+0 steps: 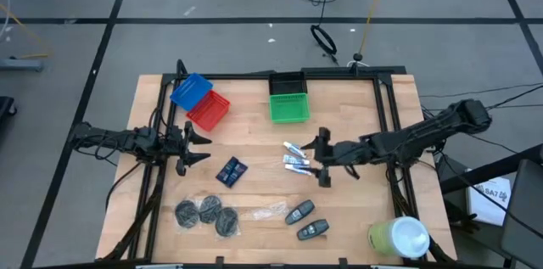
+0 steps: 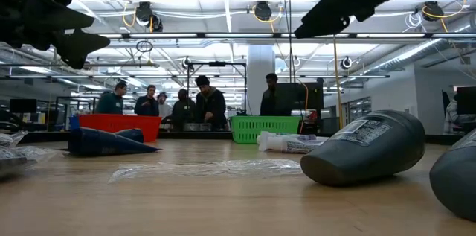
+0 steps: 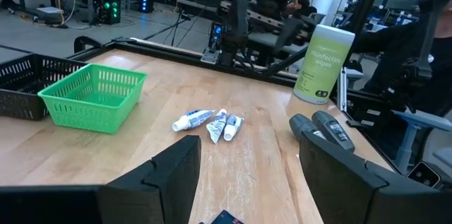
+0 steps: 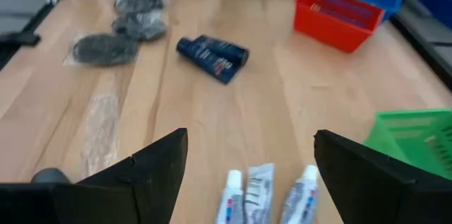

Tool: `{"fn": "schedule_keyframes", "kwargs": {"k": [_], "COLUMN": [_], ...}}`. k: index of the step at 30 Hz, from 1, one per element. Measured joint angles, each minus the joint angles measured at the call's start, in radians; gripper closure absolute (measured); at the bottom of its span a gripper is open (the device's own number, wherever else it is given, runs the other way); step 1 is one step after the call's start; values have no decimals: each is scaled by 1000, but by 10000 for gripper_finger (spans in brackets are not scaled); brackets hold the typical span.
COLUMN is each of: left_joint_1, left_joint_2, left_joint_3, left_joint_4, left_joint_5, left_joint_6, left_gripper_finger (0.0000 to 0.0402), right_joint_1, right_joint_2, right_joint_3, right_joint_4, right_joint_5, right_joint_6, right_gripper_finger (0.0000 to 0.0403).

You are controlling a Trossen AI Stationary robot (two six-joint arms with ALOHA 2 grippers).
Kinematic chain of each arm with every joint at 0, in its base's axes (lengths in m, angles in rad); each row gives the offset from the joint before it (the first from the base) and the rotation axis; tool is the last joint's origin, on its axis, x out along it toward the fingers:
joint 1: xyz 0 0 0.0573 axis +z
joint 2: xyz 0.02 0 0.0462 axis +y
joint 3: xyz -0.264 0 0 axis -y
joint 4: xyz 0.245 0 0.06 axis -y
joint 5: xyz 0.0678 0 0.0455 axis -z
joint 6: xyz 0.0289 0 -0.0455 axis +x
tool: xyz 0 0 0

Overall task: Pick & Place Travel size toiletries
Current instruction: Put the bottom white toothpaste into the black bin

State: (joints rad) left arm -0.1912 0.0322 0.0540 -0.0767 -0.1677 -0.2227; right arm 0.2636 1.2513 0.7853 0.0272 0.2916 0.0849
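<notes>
high view: green basket (image 1: 288,107), red basket (image 1: 209,111) and blue basket (image 1: 190,90) hold nothing; tubes (image 1: 295,156) lie mid-table beside the right gripper (image 1: 323,161), fingers apart. left gripper (image 1: 198,146), fingers apart, near the left edge. right wrist view: bare wood around the dark blue packets (image 4: 212,56).

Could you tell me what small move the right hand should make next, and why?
Probably lower the right hand onto the white-silver tubes: its fingers are open, empty and right beside them, while the left hand waits farther away.
</notes>
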Motion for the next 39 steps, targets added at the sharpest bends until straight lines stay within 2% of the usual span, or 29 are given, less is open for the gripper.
{"fn": "schedule_keyframes", "kwargs": {"k": [12,24,30,39], "left_joint_1": [0,0,0,0], "left_joint_2": [0,0,0,0], "left_joint_3": [-2,-2,-2,-1], "left_joint_4": [12,12,12,4], "left_joint_5": [0,0,0,1], "left_joint_6": [-7,2,3,2], "left_gripper_finger": [165,165,165,165], "right_joint_1": [20,15,12,11], "right_joint_2": [264,439,488,495], "right_joint_3": [46,46,47,48], "right_joint_4": [1,6,14,11], "right_joint_5": [-1,-4,-4,-7], "right_joint_6": [60,113,118,140], "right_gripper_finger": [110,110,110,123]}}
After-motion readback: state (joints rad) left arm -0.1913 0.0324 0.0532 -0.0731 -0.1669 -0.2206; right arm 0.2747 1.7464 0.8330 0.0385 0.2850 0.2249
